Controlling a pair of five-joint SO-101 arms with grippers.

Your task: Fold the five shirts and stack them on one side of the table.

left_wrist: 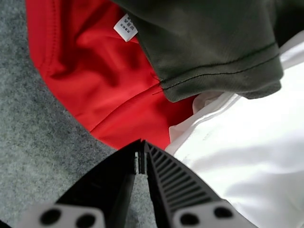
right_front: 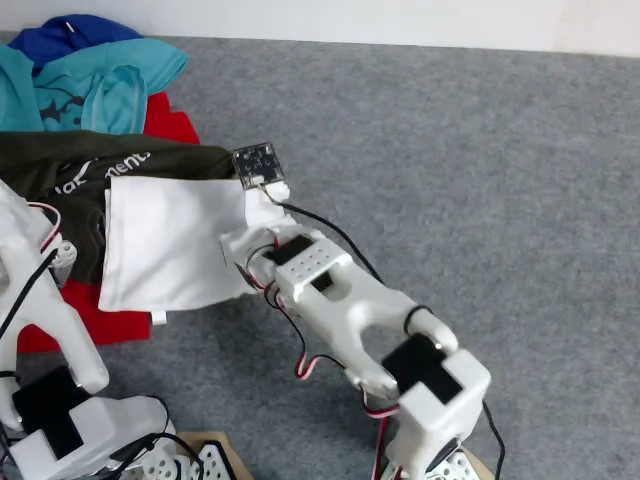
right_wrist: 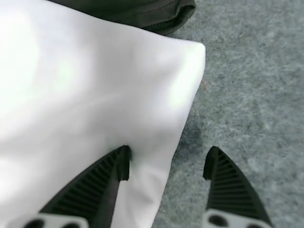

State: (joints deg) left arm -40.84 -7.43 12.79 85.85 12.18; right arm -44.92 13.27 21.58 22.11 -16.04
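Observation:
A folded white shirt (right_front: pixel 170 245) lies on a dark olive shirt (right_front: pixel 90 165), which lies on a red shirt (right_front: pixel 90 325). A teal shirt (right_front: pixel 90 85) and a blue shirt (right_front: pixel 75 35) are bunched at the far left corner. My right gripper (right_wrist: pixel 167 159) is open at the white shirt's (right_wrist: pixel 95 95) right edge, one finger over the cloth and the other over the grey surface. My left gripper (left_wrist: pixel 141 148) is shut with nothing in it, above the red shirt (left_wrist: pixel 95 80) beside the white shirt (left_wrist: pixel 247 156) and the olive hem (left_wrist: pixel 213 52).
Grey carpet-like tabletop (right_front: pixel 480 170) stretches free to the right and far side. The right arm (right_front: pixel 340 300) crosses the middle; the left arm (right_front: pixel 40 310) stands at the left edge over the shirt pile.

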